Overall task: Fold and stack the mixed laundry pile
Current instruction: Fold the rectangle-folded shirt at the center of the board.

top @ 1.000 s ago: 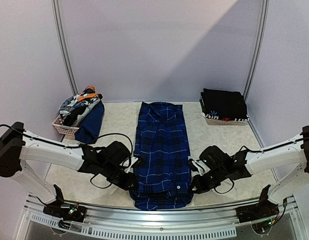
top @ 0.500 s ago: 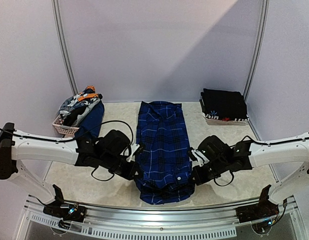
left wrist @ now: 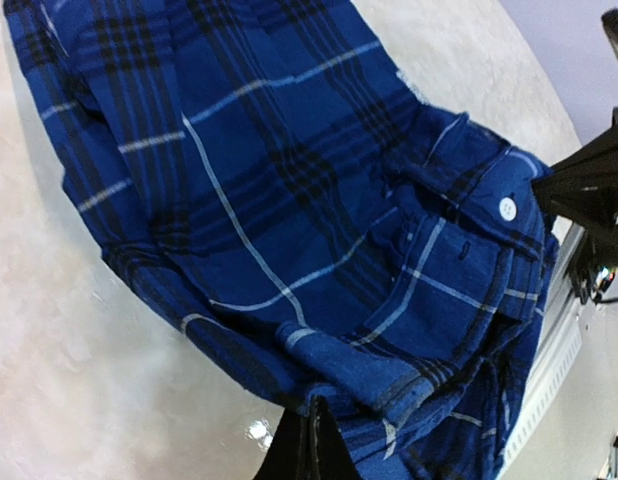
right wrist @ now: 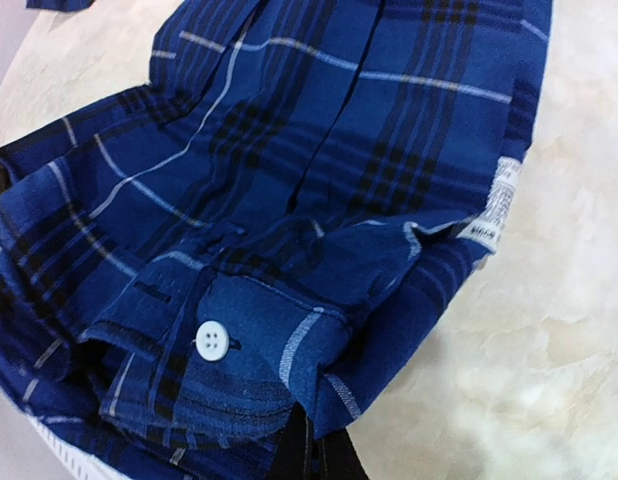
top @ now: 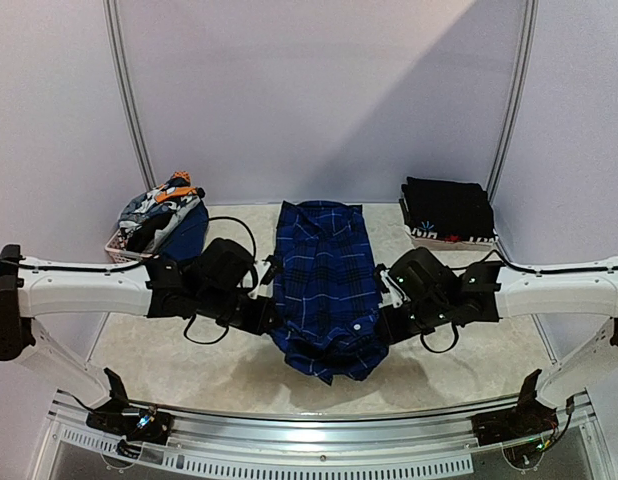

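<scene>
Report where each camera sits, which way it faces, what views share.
Top external: above, behind the bases, looking down on the cream table; left arm and right arm show.
Left wrist: on its arm, facing the blue plaid fabric shirt, hem bunched; dark left fingers show.
Right wrist: same from the right; right fingers show.
Shared: shirt and its white button.

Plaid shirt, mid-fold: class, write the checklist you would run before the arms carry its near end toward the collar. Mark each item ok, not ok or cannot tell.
1. Left tool shut on shirt edge: ok.
2. Right tool shut on the opposite edge: ok.
3. Both tools level with each other: ok.
4. Cloth between them taut: not ok, it sags and bunches.
5. Far end flat on table: ok.
6. Pile and black stack clear of the shirt: ok.
</scene>
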`<action>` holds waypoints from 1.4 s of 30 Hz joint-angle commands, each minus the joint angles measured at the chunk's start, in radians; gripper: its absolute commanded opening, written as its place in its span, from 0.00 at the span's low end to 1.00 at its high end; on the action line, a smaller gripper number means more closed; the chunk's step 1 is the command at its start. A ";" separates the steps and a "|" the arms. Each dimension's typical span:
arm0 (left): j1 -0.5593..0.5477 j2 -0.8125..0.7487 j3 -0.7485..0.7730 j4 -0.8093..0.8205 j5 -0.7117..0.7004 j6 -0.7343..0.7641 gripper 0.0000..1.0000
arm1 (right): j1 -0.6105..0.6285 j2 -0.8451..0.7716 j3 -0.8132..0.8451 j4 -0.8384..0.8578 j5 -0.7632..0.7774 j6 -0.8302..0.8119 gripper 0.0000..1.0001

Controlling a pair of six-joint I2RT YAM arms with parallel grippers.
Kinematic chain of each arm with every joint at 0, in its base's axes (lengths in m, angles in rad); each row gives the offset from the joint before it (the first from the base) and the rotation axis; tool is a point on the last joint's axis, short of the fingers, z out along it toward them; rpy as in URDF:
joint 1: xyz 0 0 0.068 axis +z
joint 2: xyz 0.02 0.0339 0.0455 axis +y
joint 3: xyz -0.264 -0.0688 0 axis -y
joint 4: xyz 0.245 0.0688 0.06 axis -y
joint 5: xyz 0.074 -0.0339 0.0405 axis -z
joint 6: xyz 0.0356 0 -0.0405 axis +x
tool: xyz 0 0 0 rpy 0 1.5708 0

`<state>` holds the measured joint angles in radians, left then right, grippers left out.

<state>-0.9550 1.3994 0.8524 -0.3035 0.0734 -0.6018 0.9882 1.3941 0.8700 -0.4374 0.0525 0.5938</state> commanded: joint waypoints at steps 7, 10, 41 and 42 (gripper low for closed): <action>0.094 0.073 0.124 0.037 -0.102 0.029 0.00 | -0.055 0.112 0.156 0.006 0.186 -0.004 0.00; 0.123 0.102 0.144 0.049 -0.107 0.028 0.00 | -0.076 0.137 0.194 0.017 0.184 0.001 0.00; 0.341 0.503 0.510 0.031 -0.146 0.118 0.00 | -0.318 0.567 0.590 0.062 0.158 -0.116 0.00; 0.346 0.521 0.523 0.030 -0.145 0.122 0.00 | -0.323 0.579 0.602 0.064 0.155 -0.117 0.00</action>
<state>-0.6395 1.8606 1.3205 -0.2680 -0.0601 -0.5140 0.6914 1.9114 1.4185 -0.3916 0.2173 0.4923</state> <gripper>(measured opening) 0.007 0.009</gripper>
